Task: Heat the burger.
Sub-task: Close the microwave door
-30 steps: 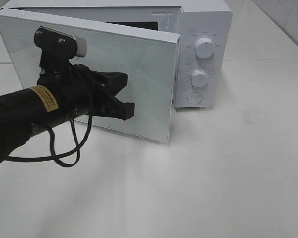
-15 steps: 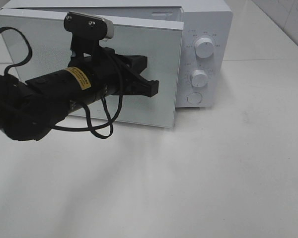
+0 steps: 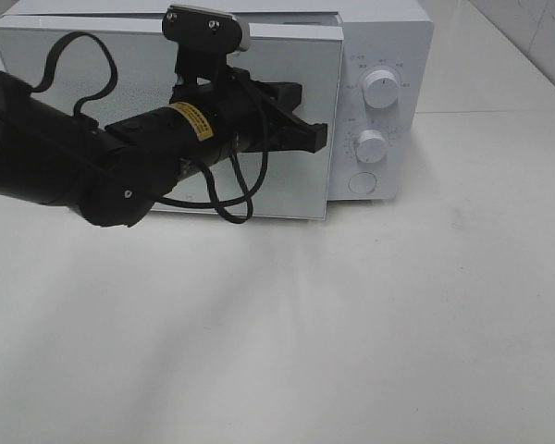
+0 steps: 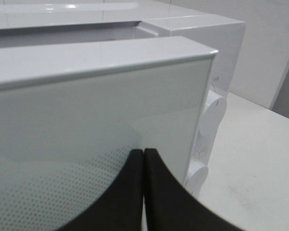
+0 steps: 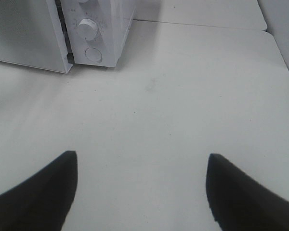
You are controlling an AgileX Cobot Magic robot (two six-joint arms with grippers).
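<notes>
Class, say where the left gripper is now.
Exterior high view: the left gripper, shut, is in front of the microwave door, near its right edge, left of the knobs.

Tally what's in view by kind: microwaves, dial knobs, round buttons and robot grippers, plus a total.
Microwave: 1
Dial knobs: 2
Round button: 1
Grippers: 2, the left gripper with fingers shut, the right gripper with fingers apart
Total: 6

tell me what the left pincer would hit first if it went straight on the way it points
The microwave door: the shut left pincer points at its glass front near the free edge, seemingly touching or nearly so.
</notes>
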